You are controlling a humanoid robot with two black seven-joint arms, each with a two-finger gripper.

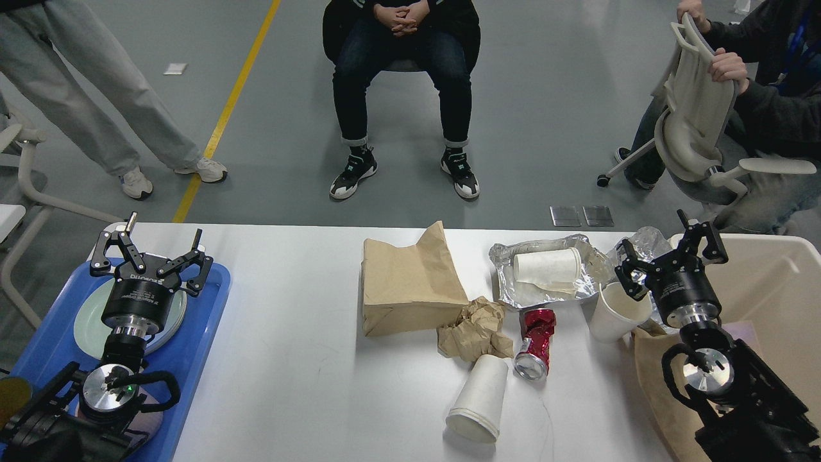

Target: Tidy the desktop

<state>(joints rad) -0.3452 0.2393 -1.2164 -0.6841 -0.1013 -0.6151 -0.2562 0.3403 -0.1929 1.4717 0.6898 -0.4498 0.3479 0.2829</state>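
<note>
White and faintly scuffed, the desktop (301, 359) fills the lower half of the head view, with grey floor and onlookers beyond its far edge. Nearest, at about 6 o'clock, a white paper cup (478, 399) lies on its side, its open mouth toward the camera; touching it at 1 o'clock is a crushed red can (535, 342), and at 12 o'clock a crumpled brown paper wad (473, 330). Behind the wad a brown paper bag (408, 283) stands slumped, blocking the middle of the surface. At 12 o'clock from the can a foil tray (542, 276) holds a rolled white cup (547, 264), and just beside it an upright paper cup (616, 312) stands empty. The right gripper (671, 262), fingers spread and holding nothing, hovers at 3 o'clock, between that cup and the beige bin (770, 289), with clear crumpled plastic (644, 244) just behind it. At 9 o'clock the left gripper (151, 260), jaws likewise spread wide and empty, hangs over a pale plate (86, 324) on a blue tray (192, 346). Farther off, a seated person (401, 83) faces the table at 12 o'clock, another stands (83, 96) at 10 o'clock, and a third grips a white office chair (696, 122) at 2 o'clock.
</note>
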